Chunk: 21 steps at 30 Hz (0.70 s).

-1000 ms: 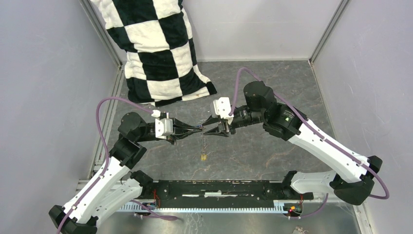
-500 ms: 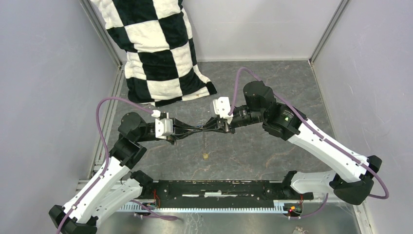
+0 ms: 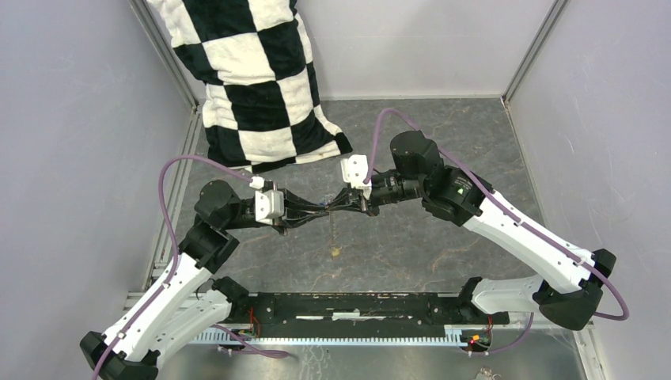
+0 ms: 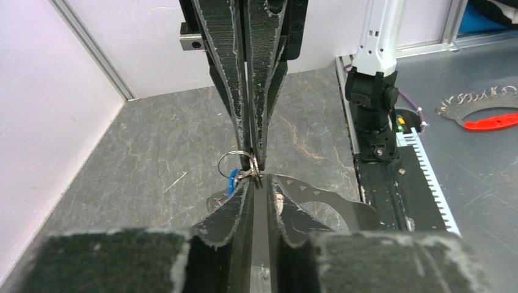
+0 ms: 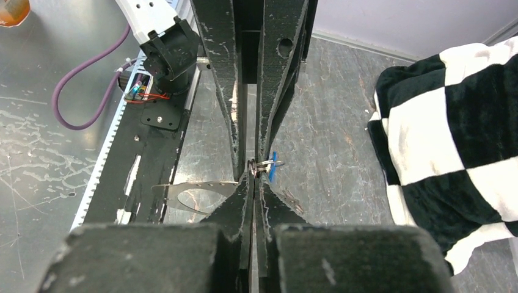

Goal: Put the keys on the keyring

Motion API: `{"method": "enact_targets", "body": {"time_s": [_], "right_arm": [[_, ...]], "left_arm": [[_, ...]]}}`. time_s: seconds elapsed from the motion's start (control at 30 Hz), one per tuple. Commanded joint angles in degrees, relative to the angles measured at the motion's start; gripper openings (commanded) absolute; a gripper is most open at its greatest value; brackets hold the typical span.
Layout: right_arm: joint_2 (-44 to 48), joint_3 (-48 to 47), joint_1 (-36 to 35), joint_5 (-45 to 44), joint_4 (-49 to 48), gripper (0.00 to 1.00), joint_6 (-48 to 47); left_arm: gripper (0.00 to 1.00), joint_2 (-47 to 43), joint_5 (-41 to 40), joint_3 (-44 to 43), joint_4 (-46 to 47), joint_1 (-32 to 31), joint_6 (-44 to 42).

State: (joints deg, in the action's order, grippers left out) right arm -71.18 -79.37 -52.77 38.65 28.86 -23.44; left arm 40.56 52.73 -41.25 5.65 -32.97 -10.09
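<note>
My two grippers meet tip to tip above the middle of the table. The keyring [image 4: 234,160] is a small silver wire ring caught between the tips, with its loop sticking out to one side. A blue-headed key [image 4: 232,182] hangs on the keyring [image 5: 261,165] and shows again in the right wrist view [image 5: 273,166]. My right gripper [image 5: 253,173] is shut on the ring. My left gripper [image 4: 259,180] holds the ring's wire in a narrow slit between its jaws. The yellow-headed key [image 3: 335,253] hangs in the air below the tips.
A black-and-white checked cushion [image 3: 253,79] leans in the back left corner. The black base rail [image 3: 356,307] runs along the near edge. A thin flat metal plate with an oval hole [image 4: 342,204] shows beneath the fingertips. Walls close in on the left, back and right.
My right gripper, open and slightly apart from the left one a second ago, has moved in against the left tips and shut on the ring. The left arm has barely moved.
</note>
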Motion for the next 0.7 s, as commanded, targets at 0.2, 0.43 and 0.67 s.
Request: {"method": "enact_targets", "body": {"time_s": [0.2,0.43,0.67], "right_arm": [[-1.49,-4.80,-0.22,1.86,6.08,0.00,0.23],[-2.76,-5.35,-0.22,4.54,10.41,0.00,-0.03],[-4.26,-5.74,-1.80,6.87,11.18,0.01,0.15]], "left_arm": [[0.69,-3.71,1.20,-5.97,-19.11,-0.16,-15.03],[0.70,-4.97,0.60,-9.59,-31.14,-0.16,-27.95],[0.66,-0.96,4.56,-10.18,-29.12,-0.17,-34.17]]}}
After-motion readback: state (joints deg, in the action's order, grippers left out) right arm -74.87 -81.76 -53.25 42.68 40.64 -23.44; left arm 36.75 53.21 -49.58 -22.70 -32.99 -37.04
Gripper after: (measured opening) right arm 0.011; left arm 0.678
